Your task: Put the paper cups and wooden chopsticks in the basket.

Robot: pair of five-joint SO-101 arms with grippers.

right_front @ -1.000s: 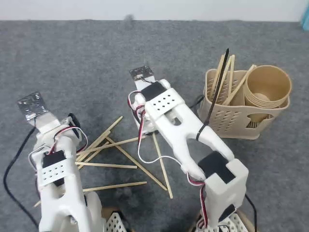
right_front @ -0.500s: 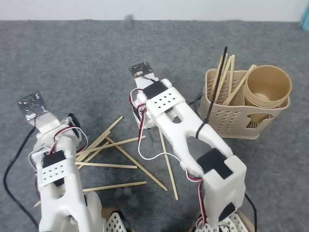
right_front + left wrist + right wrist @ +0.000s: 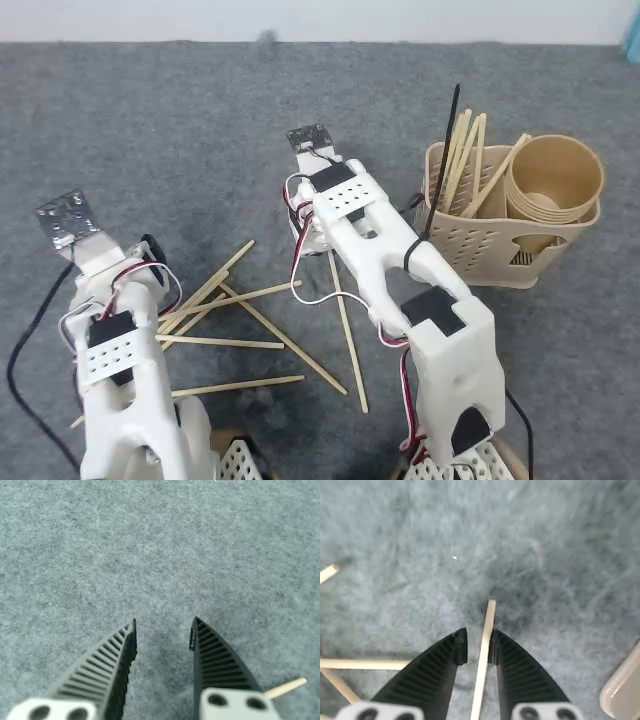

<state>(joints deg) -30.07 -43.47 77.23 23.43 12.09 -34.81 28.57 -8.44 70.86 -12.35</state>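
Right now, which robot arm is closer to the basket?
Right. The right gripper, open around a chopstick, is near the basket. The left gripper is far off, past the loose chopsticks.

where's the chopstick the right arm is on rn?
High view: the chopstick lies on the mat beside the right arm, between the loose pile and the basket, its far end at the right gripper.
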